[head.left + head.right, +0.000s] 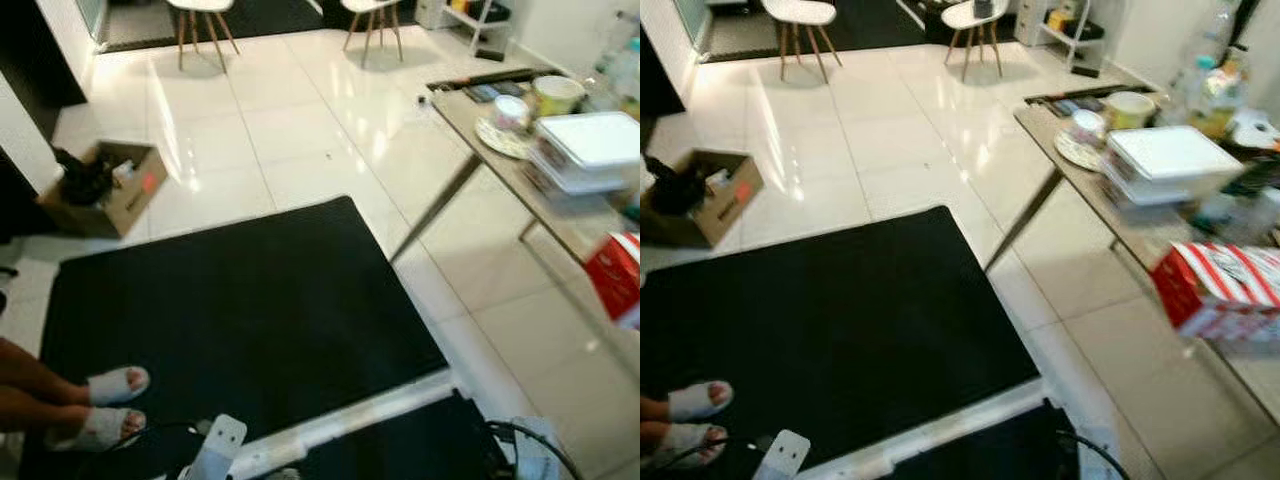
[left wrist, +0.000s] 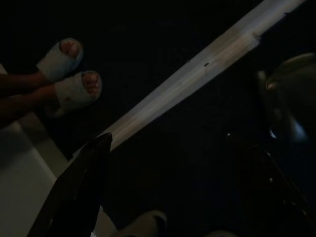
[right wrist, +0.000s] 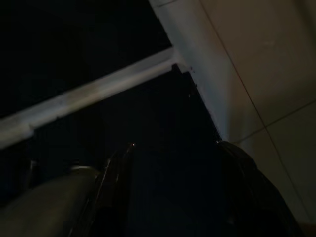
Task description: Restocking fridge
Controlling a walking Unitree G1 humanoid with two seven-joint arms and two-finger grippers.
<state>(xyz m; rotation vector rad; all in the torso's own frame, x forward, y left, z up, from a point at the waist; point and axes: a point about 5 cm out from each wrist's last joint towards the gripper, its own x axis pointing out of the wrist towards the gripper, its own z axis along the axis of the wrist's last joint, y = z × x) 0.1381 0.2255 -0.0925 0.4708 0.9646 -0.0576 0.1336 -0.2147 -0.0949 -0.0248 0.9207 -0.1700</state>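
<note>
Red carton (image 1: 1220, 290), desk (image 1: 1140, 240) edge, far beyond both jaws: likely light, crushable card; grip across its flat sides. Left jaws (image 2: 173, 187) and right jaws (image 3: 177, 192): apart, empty, hanging over the mat (image 1: 230, 300).

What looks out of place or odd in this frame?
A red-and-white carton sits at the table's near edge, looking close to overhanging. An open cardboard box stands on the floor tiles. Nothing looks spilled or broken.

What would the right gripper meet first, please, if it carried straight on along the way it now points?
Probably the black mat on the floor: the right gripper points down at it, jaws apart. Depth is unclear in the dark.
</note>
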